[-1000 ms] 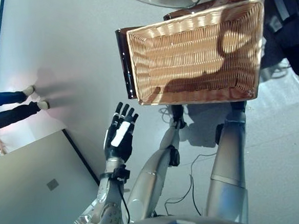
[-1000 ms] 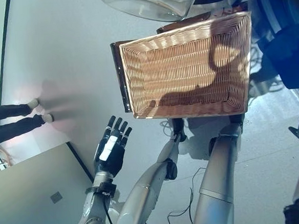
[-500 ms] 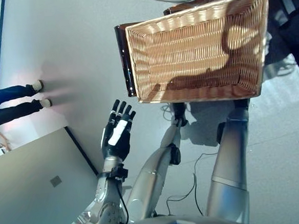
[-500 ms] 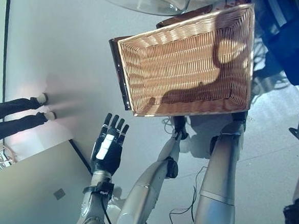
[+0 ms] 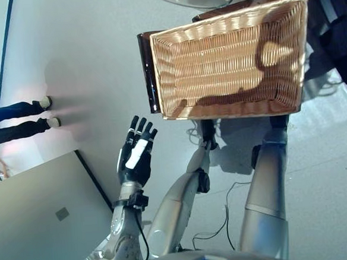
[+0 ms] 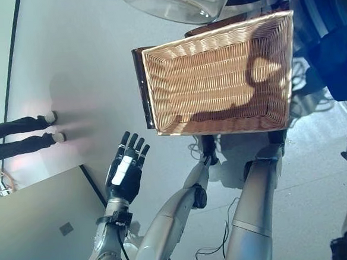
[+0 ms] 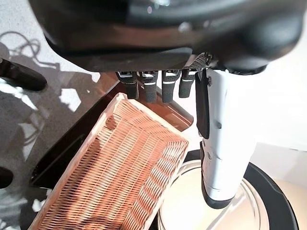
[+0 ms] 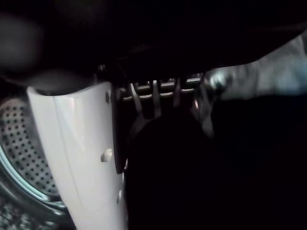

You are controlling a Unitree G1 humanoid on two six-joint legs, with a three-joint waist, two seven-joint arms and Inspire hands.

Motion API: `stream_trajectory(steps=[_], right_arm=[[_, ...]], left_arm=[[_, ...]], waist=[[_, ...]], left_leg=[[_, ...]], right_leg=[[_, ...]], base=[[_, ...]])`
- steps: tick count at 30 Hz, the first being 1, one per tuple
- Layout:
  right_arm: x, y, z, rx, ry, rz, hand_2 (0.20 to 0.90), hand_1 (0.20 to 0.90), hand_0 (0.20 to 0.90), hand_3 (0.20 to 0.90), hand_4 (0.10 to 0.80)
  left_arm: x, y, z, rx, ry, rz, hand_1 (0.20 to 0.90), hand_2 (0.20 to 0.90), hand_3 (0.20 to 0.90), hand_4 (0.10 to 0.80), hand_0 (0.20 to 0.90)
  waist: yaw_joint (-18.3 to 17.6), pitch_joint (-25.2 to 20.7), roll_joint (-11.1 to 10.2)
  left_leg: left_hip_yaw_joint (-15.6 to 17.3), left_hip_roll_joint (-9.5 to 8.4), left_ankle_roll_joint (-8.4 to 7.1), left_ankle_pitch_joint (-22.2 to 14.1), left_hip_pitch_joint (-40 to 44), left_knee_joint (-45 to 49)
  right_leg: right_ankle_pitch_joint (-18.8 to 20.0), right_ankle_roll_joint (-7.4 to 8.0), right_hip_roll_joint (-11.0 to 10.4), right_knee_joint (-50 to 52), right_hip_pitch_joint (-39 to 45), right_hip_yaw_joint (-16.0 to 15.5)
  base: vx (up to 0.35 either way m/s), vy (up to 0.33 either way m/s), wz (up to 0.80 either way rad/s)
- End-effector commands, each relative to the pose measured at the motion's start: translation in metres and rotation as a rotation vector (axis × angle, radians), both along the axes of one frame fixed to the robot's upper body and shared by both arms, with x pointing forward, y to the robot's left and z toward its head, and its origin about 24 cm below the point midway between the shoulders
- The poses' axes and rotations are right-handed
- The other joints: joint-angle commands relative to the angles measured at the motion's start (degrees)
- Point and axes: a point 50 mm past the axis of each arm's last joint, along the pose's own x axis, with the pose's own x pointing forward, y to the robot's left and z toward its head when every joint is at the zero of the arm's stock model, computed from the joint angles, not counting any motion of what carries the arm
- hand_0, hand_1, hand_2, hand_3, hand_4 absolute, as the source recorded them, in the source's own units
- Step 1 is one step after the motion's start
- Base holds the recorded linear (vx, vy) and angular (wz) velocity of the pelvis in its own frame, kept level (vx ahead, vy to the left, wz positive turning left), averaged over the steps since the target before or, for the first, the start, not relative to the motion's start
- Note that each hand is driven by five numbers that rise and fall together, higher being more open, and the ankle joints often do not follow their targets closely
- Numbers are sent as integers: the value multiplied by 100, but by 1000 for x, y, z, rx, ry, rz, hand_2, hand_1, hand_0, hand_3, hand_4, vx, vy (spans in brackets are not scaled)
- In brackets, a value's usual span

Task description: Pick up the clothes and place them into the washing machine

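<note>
**Beside an empty basket, little moves**

Left of the wicker basket [image 5: 228, 60], the robot's left hand [image 5: 135, 158] stays raised, fingers straight and holding nothing, barely shifted over the last second. The rectangular, tightly woven basket remains bare on its glossy dark stand [image 5: 147, 72], suggesting the unloading is nearly done. Right of the basket, the right hand [image 8: 81, 158] sits at the perforated steel drum [image 8: 19, 139]. Its grip cannot be told, and a dark mass before it may be the clothes.

You get bright light, hard shadow across basket [image 5: 228, 60]; right wrist view nearly black, perhaps blurred.
</note>
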Motion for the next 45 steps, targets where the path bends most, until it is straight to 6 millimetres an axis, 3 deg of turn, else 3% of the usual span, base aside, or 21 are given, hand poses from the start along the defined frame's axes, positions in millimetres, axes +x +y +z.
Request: stream_trajectory(steps=[1,6,18,31,38,45], right_arm=[[-50,-14,48,-238,-28,-245,900,900,900,900,800],[-51,-17,44,-249,26,-304,900,900,900,900,800],[-60,-14,55,-309,45,-412,900,900,900,900,800],[-53,-3,63,-351,24,-362,900,900,900,900,800],[-43,-5,49,-309,49,-323,900,900,900,900,800],[-21,-5,18,-216,72,-211,900,900,900,900,800]], left_arm=[[10,29,37,18,-205,105,900,900,900,800,900],[11,31,38,19,-212,111,900,900,900,800,900],[11,38,39,21,-219,137,900,900,900,800,900],[10,43,40,22,-224,147,900,900,900,800,900],[10,44,39,26,-218,142,900,900,900,800,900],[11,46,42,28,-233,141,900,900,900,800,900]], waist=[[-119,723,689],[-77,723,674],[61,617,565],[155,470,377],[172,396,279],[151,419,157]], left_leg=[[-130,358,-435,-53,-393,183],[-135,335,-423,-59,-407,239],[-180,306,-409,-39,-478,276],[-200,303,-385,-61,-440,271],[-222,290,-360,-172,-391,455],[-168,252,-309,-392,-470,873]], right_leg=[[-137,-321,419,-667,310,-211],[-62,-289,371,-814,419,-211],[116,-257,300,-1126,566,-229],[329,-197,213,-1627,904,-298],[369,-186,170,-1781,1137,-323],[427,-173,133,-1871,1306,-318]], base=[[-22,48,-1],[-14,56,-2],[-8,51,-1],[5,43,0],[11,27,2],[-11,33,-2]])
